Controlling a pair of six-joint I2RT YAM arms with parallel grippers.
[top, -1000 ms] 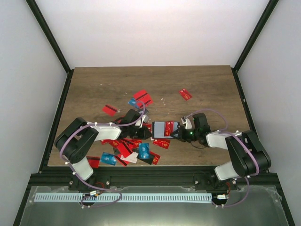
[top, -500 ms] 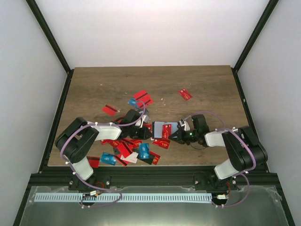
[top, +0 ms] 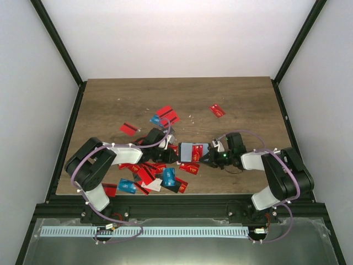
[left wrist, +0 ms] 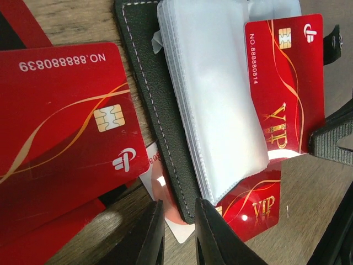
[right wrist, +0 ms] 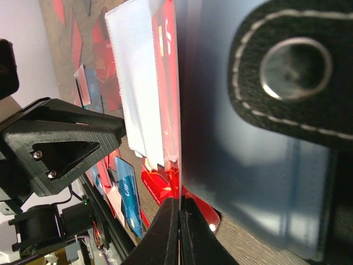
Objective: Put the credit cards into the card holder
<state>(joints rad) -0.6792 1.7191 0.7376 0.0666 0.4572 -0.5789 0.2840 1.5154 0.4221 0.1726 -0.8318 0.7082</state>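
The card holder (top: pixel 186 150) lies open, with its black stitched cover (left wrist: pixel 157 105) flat and a stack of clear sleeves (left wrist: pixel 215 94) fanned over it. A red chip card (left wrist: pixel 284 83) marked "VIP" lies against the sleeves. Another red VIP card (left wrist: pixel 256 207) lies partly under the holder. Left of the holder and nearer, overlapping red credit cards (top: pixel 148 172) spread with a few blue cards (top: pixel 126 185). More red cards (top: pixel 166 115) lie beyond the holder, and a lone red card (top: pixel 217 110) sits well apart.

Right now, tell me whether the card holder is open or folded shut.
Open. The left wrist view shows the card holder spread flat, black cover down, clear sleeves fanned out, a red card against them.
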